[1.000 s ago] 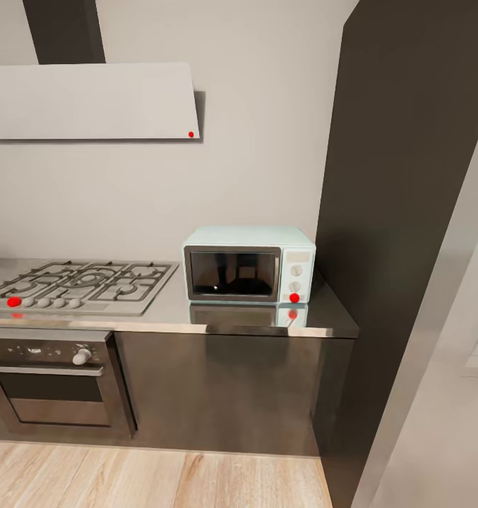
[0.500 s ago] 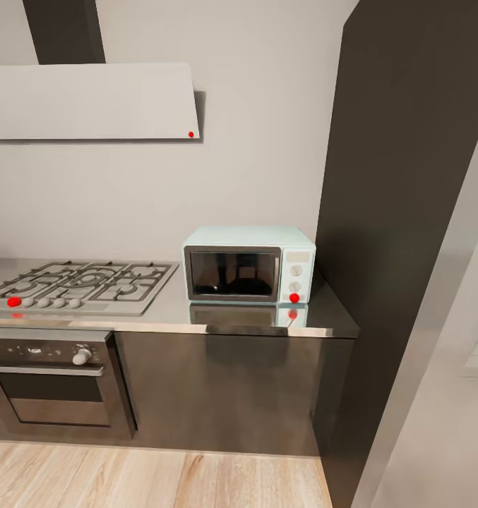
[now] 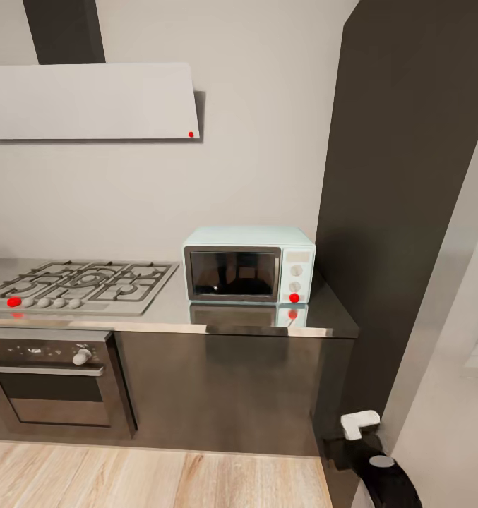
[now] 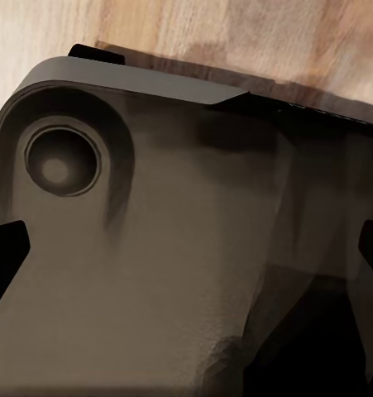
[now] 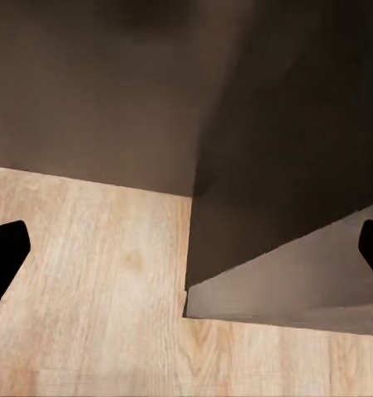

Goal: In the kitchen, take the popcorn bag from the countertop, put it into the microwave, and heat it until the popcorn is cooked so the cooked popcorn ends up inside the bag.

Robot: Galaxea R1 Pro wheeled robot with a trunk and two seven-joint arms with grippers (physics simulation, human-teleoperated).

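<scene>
The right gripper (image 5: 186,248), fingers spread wide and empty, points at the floor (image 5: 87,281) beside a tall cabinet (image 3: 408,176), while the microwave (image 3: 249,264) sits shut on the countertop (image 3: 168,310), so fetching the bag, loading and heating all seem left.

This is a home kitchen. A steel gas hob (image 3: 80,285) is set into a glossy steel bench (image 3: 267,321) above a built-in oven (image 3: 51,377) with knobs, and a flat white hood (image 3: 90,102) hangs on the pale grey wall over it. A small pale blue microwave (image 3: 249,264) stands on the bench beside a tall dark brown cabinet (image 3: 408,212), with dark cabinet fronts (image 3: 217,391) below and a light wooden plank floor (image 3: 147,480).
</scene>
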